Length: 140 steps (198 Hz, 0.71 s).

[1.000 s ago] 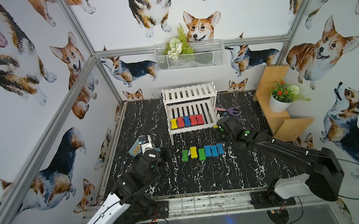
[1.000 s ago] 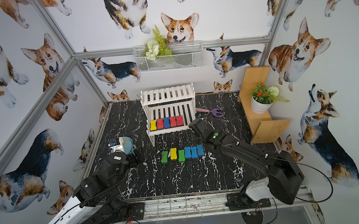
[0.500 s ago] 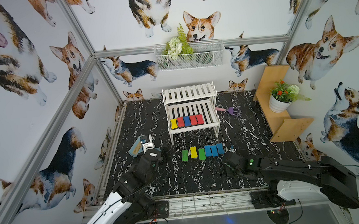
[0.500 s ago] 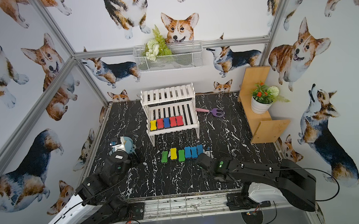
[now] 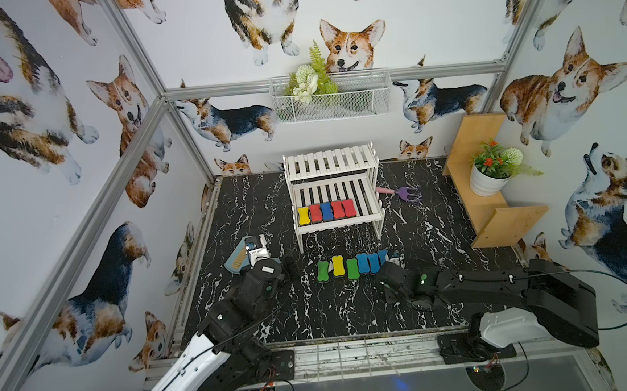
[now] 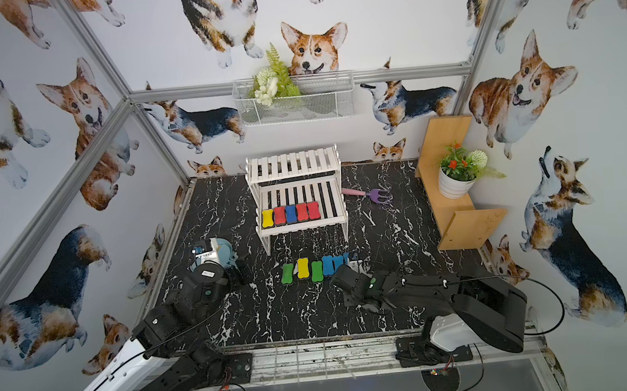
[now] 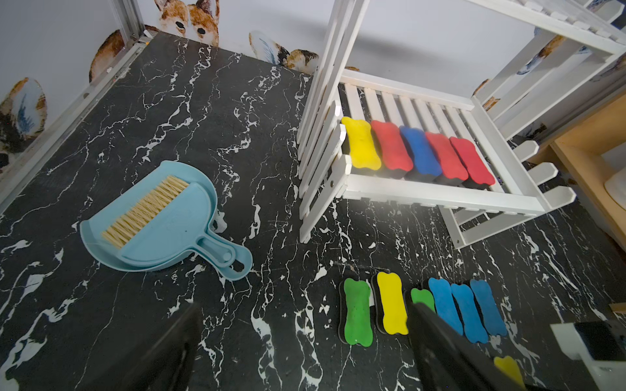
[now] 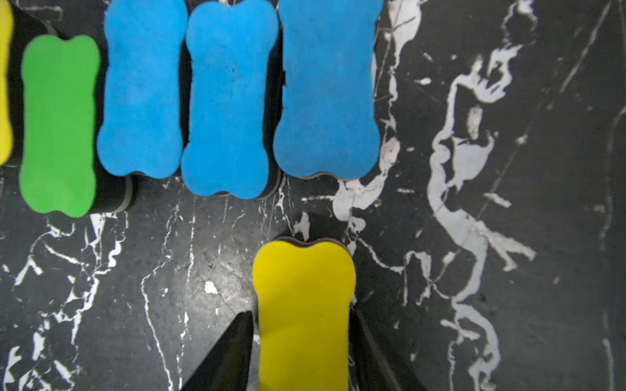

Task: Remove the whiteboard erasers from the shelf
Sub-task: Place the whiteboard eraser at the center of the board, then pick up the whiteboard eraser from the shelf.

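- Black, white-veined marble-look tabletop [image 5: 275, 320]: carries everything listed below.
- White two-tier slatted wooden shelf [image 5: 330, 161]: stands at the table's far side, with five erasers on its lower tier.
- Light-blue plastic dustpan with straw-bristle brush [image 7: 159, 223]: lies beside the shelf on the left arm's side and is no part of the job.
- Left pincer [image 7: 306, 306]: fingers wide apart and empty, near the green end of the table row.
- Right pincer [image 8: 302, 316]: fingers flank the lone yellow eraser. Whether they grip it or have let go cannot be told.
- Six bone-shaped foam erasers in a table row [image 5: 352, 268]: green, yellow, green and three blue, in front of the shelf.
- Five bone-shaped foam erasers on the shelf [image 5: 327, 211]: yellow, red, blue, red, red, side by side. Their long axes point away from the robot, beyond both pincers, and the left pincer looks nearer.
- Lone yellow eraser [image 8: 303, 281]: on or just above the table, just short of the blue ones and parallel to them.
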### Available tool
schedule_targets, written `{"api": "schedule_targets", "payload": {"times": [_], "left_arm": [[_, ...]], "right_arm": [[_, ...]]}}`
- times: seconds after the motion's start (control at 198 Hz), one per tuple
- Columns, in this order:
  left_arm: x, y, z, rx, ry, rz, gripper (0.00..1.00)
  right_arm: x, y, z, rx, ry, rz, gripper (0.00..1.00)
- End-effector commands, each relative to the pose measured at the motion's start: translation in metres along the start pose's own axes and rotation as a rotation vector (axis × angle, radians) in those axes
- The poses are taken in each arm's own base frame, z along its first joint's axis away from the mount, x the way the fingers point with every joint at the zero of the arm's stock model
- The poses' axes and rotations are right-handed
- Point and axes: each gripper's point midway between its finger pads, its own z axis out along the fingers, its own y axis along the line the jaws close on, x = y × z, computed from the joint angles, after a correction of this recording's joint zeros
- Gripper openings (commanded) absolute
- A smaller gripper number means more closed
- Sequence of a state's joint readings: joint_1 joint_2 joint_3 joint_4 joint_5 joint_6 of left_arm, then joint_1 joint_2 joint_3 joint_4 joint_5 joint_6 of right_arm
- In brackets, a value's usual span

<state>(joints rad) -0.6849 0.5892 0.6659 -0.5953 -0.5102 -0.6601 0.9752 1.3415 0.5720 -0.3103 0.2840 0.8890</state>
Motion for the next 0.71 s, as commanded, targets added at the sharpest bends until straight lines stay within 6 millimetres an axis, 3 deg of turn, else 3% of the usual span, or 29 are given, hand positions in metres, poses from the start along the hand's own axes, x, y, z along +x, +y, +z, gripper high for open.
{"api": "schedule_targets", "payload": {"times": [0.0,0.177,0.287,0.388,0.53,0.701], "left_arm": [[-0.001,-0.002,0.000,0.008,0.000,-0.001,0.99],[0.000,-0.004,0.000,0.018,0.006,-0.002,0.99],[-0.001,-0.004,0.001,0.018,0.006,-0.002,0.99],[-0.001,-0.005,0.001,0.020,0.005,-0.003,0.99],[-0.003,-0.006,-0.001,0.024,0.007,-0.003,0.99],[-0.005,-0.006,-0.003,0.023,0.006,-0.004,0.99]], "right_arm": [[-0.011,0.000,-0.008,0.008,-0.042,0.014,0.58],[-0.050,0.011,-0.051,-0.045,-0.169,0.015,0.59],[-0.096,0.028,-0.091,-0.091,-0.285,-0.029,0.60],[-0.142,0.043,-0.112,-0.121,-0.349,-0.054,0.59],[-0.205,0.064,-0.116,-0.132,-0.420,-0.071,0.58],[-0.257,0.086,-0.087,-0.101,-0.430,-0.079,0.56]]}}
